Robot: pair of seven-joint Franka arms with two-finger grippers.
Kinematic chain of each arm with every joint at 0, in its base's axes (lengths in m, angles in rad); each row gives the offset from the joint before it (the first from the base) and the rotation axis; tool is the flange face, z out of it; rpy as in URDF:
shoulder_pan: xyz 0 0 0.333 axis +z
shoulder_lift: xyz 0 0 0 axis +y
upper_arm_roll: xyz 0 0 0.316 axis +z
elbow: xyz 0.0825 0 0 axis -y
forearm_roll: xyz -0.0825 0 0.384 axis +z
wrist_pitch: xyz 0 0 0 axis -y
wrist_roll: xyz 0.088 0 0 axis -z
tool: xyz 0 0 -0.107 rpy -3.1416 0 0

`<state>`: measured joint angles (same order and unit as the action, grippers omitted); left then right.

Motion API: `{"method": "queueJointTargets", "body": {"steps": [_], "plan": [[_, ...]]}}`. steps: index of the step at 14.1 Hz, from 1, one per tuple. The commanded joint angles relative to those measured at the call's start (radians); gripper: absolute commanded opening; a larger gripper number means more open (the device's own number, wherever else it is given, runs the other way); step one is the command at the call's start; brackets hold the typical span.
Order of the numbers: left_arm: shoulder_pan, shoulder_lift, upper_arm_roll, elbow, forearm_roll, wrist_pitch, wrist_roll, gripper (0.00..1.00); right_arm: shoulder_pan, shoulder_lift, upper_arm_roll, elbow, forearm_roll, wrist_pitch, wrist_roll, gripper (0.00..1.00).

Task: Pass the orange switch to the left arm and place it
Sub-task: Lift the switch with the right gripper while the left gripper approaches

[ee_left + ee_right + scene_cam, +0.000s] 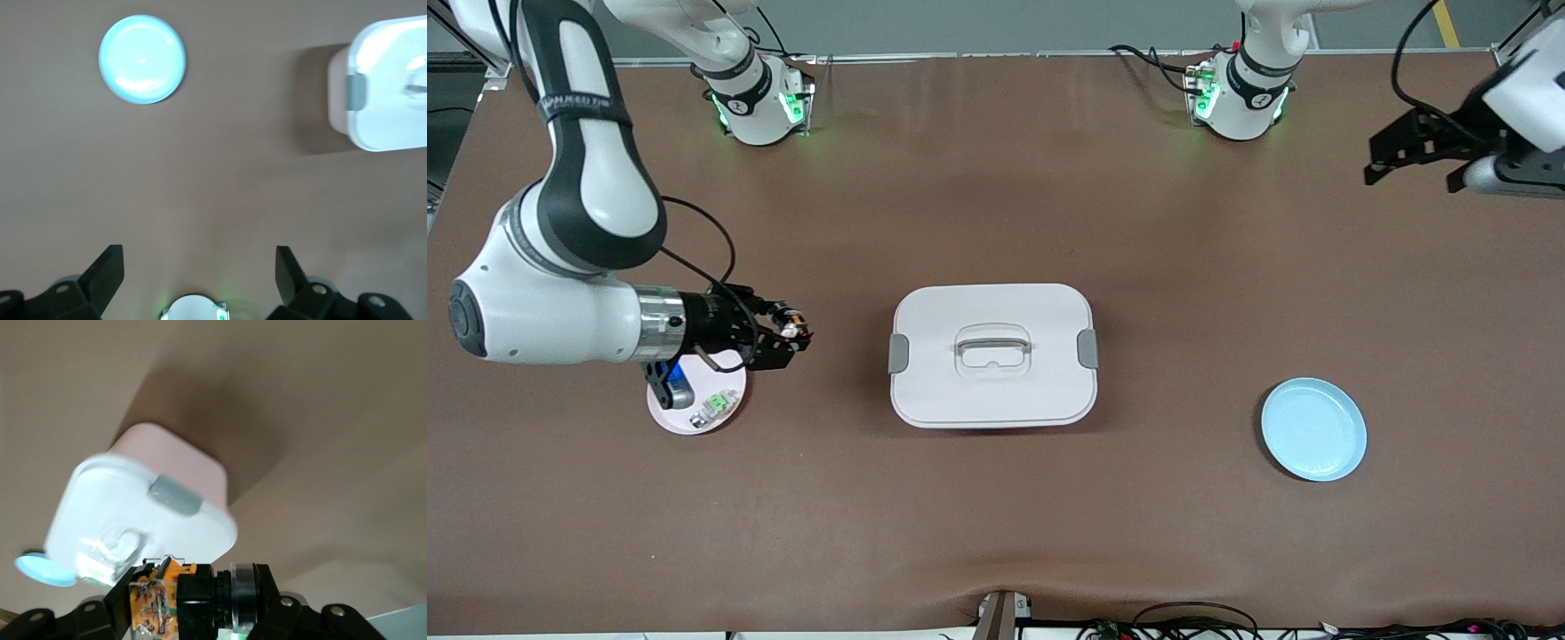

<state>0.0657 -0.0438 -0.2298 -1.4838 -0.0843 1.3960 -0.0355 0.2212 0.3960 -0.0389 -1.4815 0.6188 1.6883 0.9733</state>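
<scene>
Right wrist view shows my right tool [177, 600] clamped on the switch [157, 597], its orange body pinched between the black fingers [193, 600], with the box [143, 513] ahead of it. In the front view the same tool [787, 333] is up in the air with the switch [790, 322] in it, over the counter [996, 533] just off the edge of the pink plate [671, 418], between that plate and the box [992, 356]. A green-and-white part [713, 407] and a blue item [679, 391] lie on the pink plate.

My left tool [1414, 156] hangs high over the left arm's end of the counter with its jaws spread wide and nothing in them; the left wrist view confirms it, the two fingers [107, 270] well apart over bare counter, blue plate [142, 59] and box [387, 87] in sight below. That arm is moving.

I judge the pickup done and the carry toward the handover in hand. The box sits squarely between the two arms, so next I'd take the switch up and around or over it with margin, bring the left tool to meet it, and line up its open jaws on a free face of the switch before releasing. The blue plate [1313, 428] looks like the likely drop spot.
</scene>
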Motion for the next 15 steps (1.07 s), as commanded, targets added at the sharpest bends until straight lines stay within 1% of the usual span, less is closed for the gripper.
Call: {"method": "queueJointTargets", "body": {"steps": [1, 4, 6, 7, 9, 11, 13, 15], "plan": [[-0.004, 0.004, -0.074, 0.028, -0.055, 0.024, 0.003, 1.0, 0.059, 0.007, -0.009, 0.087, 0.03, -0.005, 0.158, 0.0], [-0.009, 0.03, -0.13, 0.045, -0.138, 0.058, -0.052, 1.0, 0.11, 0.04, -0.009, 0.194, 0.059, -0.004, 0.309, 0.0], [-0.01, 0.048, -0.16, 0.059, -0.219, 0.083, -0.119, 1.0, 0.139, 0.053, -0.009, 0.234, 0.059, -0.002, 0.39, 0.0], [-0.01, 0.051, -0.174, 0.059, -0.25, 0.098, -0.151, 1.0, 0.157, 0.061, -0.009, 0.253, 0.061, 0.01, 0.434, 0.0], [-0.012, 0.076, -0.187, 0.059, -0.33, 0.135, -0.205, 1.0, 0.202, 0.07, -0.007, 0.276, 0.061, 0.075, 0.525, 0.0], [-0.033, 0.09, -0.204, 0.057, -0.339, 0.217, -0.225, 1.0, 0.237, 0.095, -0.006, 0.306, 0.062, 0.117, 0.586, 0.0], [-0.075, 0.114, -0.209, 0.057, -0.339, 0.282, -0.277, 1.0, 0.259, 0.153, -0.006, 0.389, 0.113, 0.125, 0.657, 0.0], [-0.115, 0.136, -0.209, 0.057, -0.339, 0.334, -0.357, 1.0, 0.273, 0.181, -0.004, 0.432, 0.156, 0.181, 0.715, 0.0]]}}
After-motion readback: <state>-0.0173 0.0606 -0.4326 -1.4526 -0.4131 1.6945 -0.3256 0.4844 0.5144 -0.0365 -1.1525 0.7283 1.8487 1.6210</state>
